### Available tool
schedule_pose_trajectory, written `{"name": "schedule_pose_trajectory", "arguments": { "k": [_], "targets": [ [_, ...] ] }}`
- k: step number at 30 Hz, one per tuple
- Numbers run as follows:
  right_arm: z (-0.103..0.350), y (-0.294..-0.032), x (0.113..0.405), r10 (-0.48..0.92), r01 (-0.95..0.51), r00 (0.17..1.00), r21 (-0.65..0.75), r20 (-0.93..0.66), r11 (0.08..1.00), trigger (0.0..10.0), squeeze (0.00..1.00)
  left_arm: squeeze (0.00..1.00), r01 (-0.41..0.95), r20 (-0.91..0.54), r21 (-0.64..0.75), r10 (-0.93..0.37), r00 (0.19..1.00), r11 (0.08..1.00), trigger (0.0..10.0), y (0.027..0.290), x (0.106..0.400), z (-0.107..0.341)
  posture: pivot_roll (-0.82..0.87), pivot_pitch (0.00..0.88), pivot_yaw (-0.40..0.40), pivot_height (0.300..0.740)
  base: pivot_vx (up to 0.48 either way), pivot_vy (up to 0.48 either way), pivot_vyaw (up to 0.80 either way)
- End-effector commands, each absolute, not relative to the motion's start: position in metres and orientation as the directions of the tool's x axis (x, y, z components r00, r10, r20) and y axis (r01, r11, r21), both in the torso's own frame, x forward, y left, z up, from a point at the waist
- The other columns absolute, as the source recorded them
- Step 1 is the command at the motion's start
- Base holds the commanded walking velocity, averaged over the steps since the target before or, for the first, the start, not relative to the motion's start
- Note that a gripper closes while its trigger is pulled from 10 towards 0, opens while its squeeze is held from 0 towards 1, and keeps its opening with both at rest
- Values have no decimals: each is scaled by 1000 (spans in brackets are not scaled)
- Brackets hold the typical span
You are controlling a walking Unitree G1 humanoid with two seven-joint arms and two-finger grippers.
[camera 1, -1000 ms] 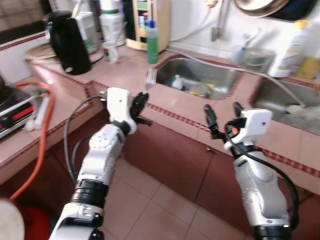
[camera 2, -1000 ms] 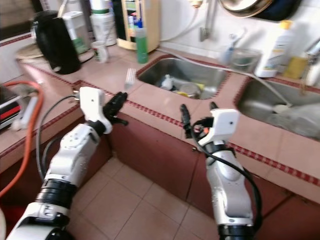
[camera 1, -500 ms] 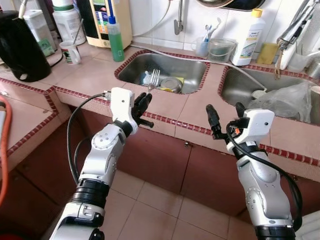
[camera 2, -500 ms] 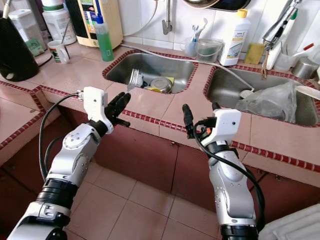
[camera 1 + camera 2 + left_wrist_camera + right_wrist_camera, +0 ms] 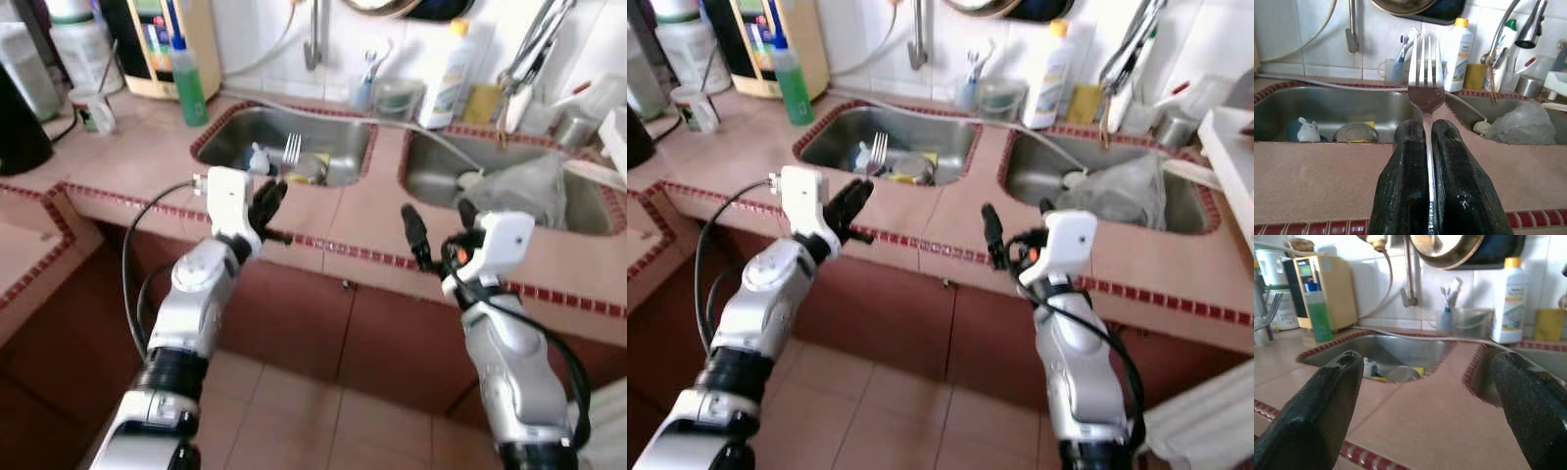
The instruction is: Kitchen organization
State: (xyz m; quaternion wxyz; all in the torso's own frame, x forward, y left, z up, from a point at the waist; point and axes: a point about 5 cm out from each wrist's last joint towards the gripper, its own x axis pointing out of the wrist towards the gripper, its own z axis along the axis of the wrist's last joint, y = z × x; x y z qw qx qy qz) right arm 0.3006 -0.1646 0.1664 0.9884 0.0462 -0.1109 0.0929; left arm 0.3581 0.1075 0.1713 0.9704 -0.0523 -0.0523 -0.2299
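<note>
The left gripper [image 5: 266, 199] was clamped on the handle of a fork [image 5: 1426, 90], tines up, held above the worktop [image 5: 353, 211] at the near edge of the left sink [image 5: 333, 137]. The right gripper [image 5: 431, 225] hovered empty with its fingers spread wide, just before the worktop's tiled edge. As a judgement, the organizing was midway: the fork was in hand but not yet put anywhere, and dishes lay in the left sink while a plastic bag [image 5: 534, 186] sat in the right one. The left wrist view showed the handle pinched between both pads, which the head views left too small to confirm.
</note>
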Motion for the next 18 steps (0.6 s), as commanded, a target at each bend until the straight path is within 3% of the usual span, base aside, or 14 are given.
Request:
{"name": "schedule_pose_trajectory", "arguments": {
  "k": [1, 18],
  "targets": [
    [170, -162, 301, 182, -203, 953, 64, 242, 977, 10000, 0, 0, 454, 129, -64, -443, 887, 889, 10000, 110, 360, 175, -107, 0, 31, 740, 251, 0, 0],
    [164, -159, 298, 221, -237, 950, 46, 222, 970, 10000, 0, 0, 464, 116, -54, -456, 882, 884, 10000, 111, 356, 172, -95, 0, 23, 740, 296, 0, 0]
  ]
}}
